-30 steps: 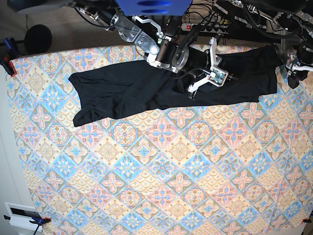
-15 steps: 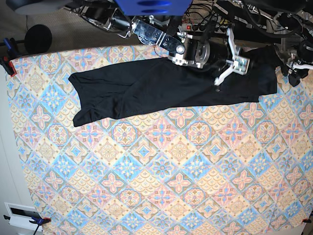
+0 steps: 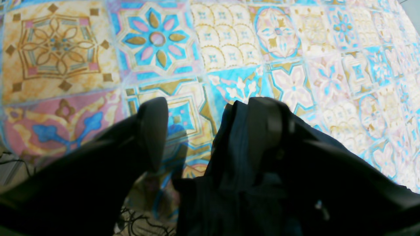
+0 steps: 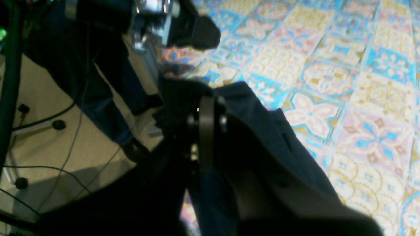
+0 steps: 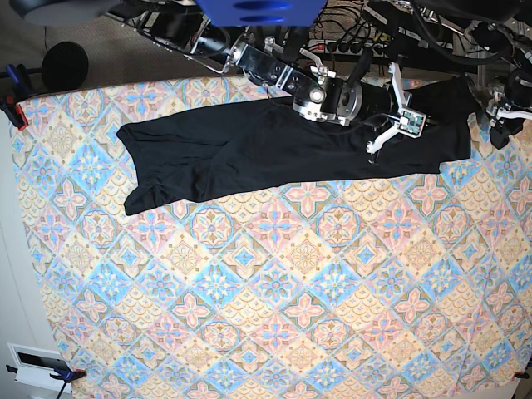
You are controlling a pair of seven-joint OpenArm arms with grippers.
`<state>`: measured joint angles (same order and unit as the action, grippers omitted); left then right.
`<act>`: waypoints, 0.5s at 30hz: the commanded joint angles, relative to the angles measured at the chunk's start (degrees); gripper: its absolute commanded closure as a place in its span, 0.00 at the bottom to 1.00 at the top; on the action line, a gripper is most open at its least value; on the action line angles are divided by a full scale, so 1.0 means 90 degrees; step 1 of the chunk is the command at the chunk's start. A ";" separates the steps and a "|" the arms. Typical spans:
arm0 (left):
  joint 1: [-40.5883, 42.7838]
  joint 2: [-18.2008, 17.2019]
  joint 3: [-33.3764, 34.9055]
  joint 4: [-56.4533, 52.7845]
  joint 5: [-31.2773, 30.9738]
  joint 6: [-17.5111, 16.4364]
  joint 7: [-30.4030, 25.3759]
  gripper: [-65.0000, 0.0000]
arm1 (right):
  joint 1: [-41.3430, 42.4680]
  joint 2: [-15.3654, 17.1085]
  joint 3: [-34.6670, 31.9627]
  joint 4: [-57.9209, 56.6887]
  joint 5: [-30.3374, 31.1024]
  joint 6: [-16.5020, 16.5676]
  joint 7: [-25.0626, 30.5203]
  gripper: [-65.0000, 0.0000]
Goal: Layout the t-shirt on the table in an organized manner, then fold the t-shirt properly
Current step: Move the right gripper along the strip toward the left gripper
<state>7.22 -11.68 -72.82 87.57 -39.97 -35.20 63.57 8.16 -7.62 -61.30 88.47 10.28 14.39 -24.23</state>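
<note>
The black t-shirt (image 5: 249, 150) lies stretched flat along the back of the patterned table (image 5: 274, 274). My right gripper (image 5: 416, 120) hovers over the shirt's right part with its fingers closed. In the right wrist view the gripper (image 4: 206, 108) sits at a shirt (image 4: 262, 131) corner near the table (image 4: 328, 82) edge. My left gripper (image 5: 499, 120) is at the shirt's far right end. In the left wrist view it (image 3: 208, 131) is open, bare table (image 3: 229, 39) shows between the fingers, and shirt fabric (image 3: 229, 183) bunches around the right finger (image 3: 264, 131).
A power strip and cables (image 5: 349, 46) lie behind the table's back edge. Floor with loose cables (image 4: 49, 147) shows just past that edge. A round black object (image 5: 65, 65) and a red clamp (image 5: 12, 108) are at the back left, and a white box (image 5: 37, 366) at the front left.
My right arm has shifted a little to the right, staying over the shirt's right part. The shirt and the left arm have barely moved.
</note>
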 commanded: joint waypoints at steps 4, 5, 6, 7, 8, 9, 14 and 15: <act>-0.0075 -0.0133 -0.0022 0.0102 -0.0126 -0.0020 -0.0123 0.42 | 0.0290 -0.0126 0.0007 -0.0066 0.0044 0.0017 0.0362 1.00; -0.0075 -0.0133 -0.0022 0.0102 -0.0126 -0.0020 -0.0123 0.42 | 0.0319 -0.0145 0.0027 -0.0076 0.0044 0.0017 0.0401 1.00; -0.0085 -0.0133 -0.0022 0.0102 -0.0126 -0.0020 -0.0123 0.42 | 0.0358 -0.0154 0.0027 -0.0096 0.0044 0.0017 0.0441 1.00; -0.0085 -0.0133 -0.0022 0.0102 -0.0126 -0.0020 -0.0123 0.42 | 0.0368 -0.0154 0.0027 -0.0096 0.0044 0.0017 0.0450 1.00; -0.0085 -0.0133 -0.0022 0.0102 -0.0126 -0.0020 -0.0123 0.42 | 0.0368 -0.0154 0.0027 -0.0096 0.0044 0.0017 0.0450 1.00; -0.0085 -0.0133 -0.0022 0.0102 -0.0126 -0.0020 -0.0123 0.42 | 0.0368 -0.0154 0.0037 -0.0096 0.0044 0.0017 0.0450 1.00; -0.0085 -0.0133 -0.0022 0.0102 -0.0126 -0.0020 -0.0123 0.42 | 0.0348 -0.0154 0.0027 -0.0115 0.0044 0.0017 0.0450 1.00; -0.0085 -0.0133 -0.0022 0.0102 -0.0126 -0.0020 -0.0123 0.42 | 0.0329 -0.0154 0.0007 -0.0184 0.0044 0.0017 0.0450 1.00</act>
<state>6.68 -11.66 -72.79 87.57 -40.01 -35.20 63.53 10.57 -7.81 -61.04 86.13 10.35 14.50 -21.82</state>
